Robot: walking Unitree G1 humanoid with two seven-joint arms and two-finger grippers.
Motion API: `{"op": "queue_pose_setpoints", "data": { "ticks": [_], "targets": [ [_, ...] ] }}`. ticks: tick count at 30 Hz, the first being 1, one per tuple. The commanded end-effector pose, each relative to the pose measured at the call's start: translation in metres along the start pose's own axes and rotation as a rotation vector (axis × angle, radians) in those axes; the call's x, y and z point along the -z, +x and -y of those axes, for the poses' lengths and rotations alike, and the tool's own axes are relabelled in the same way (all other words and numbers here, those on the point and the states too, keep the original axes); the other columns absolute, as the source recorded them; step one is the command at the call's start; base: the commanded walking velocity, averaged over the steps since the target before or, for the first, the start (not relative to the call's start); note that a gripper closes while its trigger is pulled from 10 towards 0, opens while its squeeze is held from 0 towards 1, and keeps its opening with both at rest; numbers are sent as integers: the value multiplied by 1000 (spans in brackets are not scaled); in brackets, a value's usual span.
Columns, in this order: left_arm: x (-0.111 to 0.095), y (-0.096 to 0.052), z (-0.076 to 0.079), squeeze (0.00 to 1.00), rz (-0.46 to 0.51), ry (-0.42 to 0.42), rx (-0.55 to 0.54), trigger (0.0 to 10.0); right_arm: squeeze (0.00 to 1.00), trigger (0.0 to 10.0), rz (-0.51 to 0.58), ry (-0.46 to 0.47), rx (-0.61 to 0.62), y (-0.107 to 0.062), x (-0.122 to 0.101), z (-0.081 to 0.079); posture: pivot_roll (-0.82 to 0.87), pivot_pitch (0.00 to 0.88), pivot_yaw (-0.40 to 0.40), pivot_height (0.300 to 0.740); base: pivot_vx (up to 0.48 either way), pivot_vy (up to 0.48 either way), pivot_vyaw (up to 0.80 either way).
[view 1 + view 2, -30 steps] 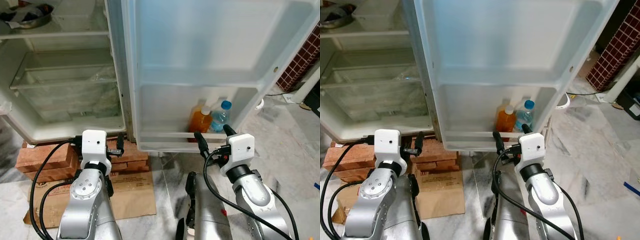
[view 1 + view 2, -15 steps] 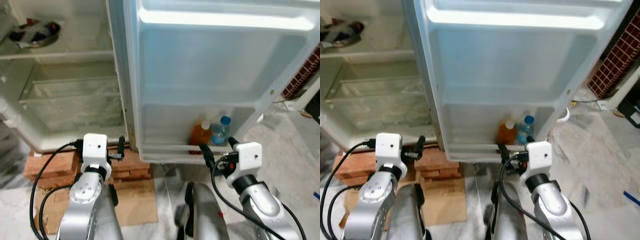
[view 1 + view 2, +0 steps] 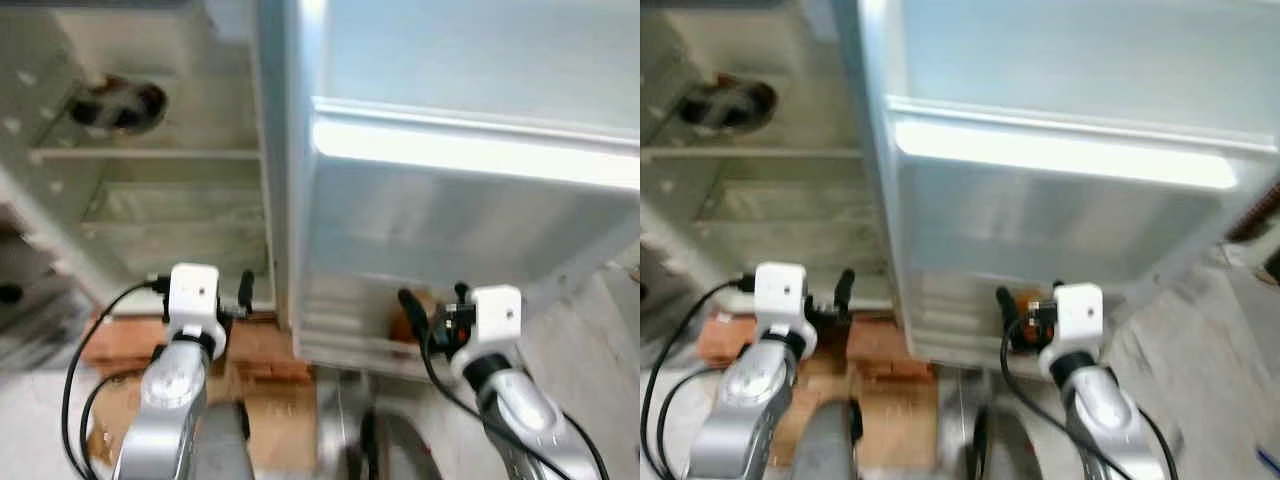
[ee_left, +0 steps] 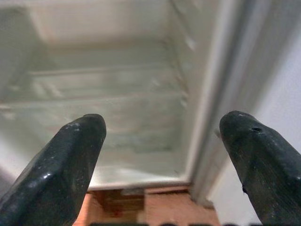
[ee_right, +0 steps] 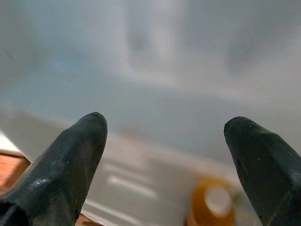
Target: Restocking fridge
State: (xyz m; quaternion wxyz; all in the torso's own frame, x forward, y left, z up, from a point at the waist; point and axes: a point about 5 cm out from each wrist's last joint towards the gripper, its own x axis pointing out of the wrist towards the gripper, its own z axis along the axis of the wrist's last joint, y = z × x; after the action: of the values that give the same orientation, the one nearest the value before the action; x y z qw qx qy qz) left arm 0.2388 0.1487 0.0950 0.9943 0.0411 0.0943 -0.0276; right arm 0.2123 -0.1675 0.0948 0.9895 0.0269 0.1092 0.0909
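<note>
White fridge [image 3: 170, 200] stands open ahead of me, its shelves pale and blurred; a dark bowl-like item [image 3: 118, 103] sits on an upper shelf, too smeared to identify. I see the open fridge door [image 3: 470, 210] on my right, with a bright shelf rail across it. Red bricks [image 3: 255, 345] lie under the fridge base, flattened cardboard [image 3: 895, 425] on the floor before them.

Left gripper [image 4: 162, 136] is raised toward the fridge interior, fingers spread wide, nothing between them; its wrist view gives the lower shelves and the brick edge. Right gripper [image 5: 164, 136] is held before the bottom door shelf, fingers likewise wide apart and empty.

Orange bottle [image 5: 211, 207] stands in that bottom door shelf; the right wrist view shows its cap clearly, while the head views give me just an orange patch beside the gripper.
</note>
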Motion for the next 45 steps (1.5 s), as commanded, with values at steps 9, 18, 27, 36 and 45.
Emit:
{"op": "queue_pose_setpoints", "data": {
  "ticks": [9, 18, 27, 36, 45],
  "targets": [
    [-1, 0, 3, 0, 6, 14, 25, 10000, 0, 10000, -34, 26, 20, 1, 1, 4, 19, 0, -44, 703, 0, 0, 0],
    [-1, 0, 3, 0, 6, 14, 27, 10000, 0, 10000, -46, 30, 15, 3, 2, 3, 20, 0, -44, 703, -190, 0, 0],
    [-1, 1, 3, 0, 8, 14, 34, 10000, 0, 10000, -56, 27, 8, 5, 2, 3, 18, 0, -44, 703, -242, 0, 0],
    [-2, 3, 3, 0, 9, 13, 31, 10000, 0, 10000, -47, 29, -1, 7, 1, 2, 16, 0, -43, 703, -231, 0, 0],
    [-4, 4, 2, 0, 21, 13, 24, 10000, 0, 10000, -19, 27, -9, 9, -2, 0, 20, 0, -39, 713, 0, 0, 0]
  ]
}}
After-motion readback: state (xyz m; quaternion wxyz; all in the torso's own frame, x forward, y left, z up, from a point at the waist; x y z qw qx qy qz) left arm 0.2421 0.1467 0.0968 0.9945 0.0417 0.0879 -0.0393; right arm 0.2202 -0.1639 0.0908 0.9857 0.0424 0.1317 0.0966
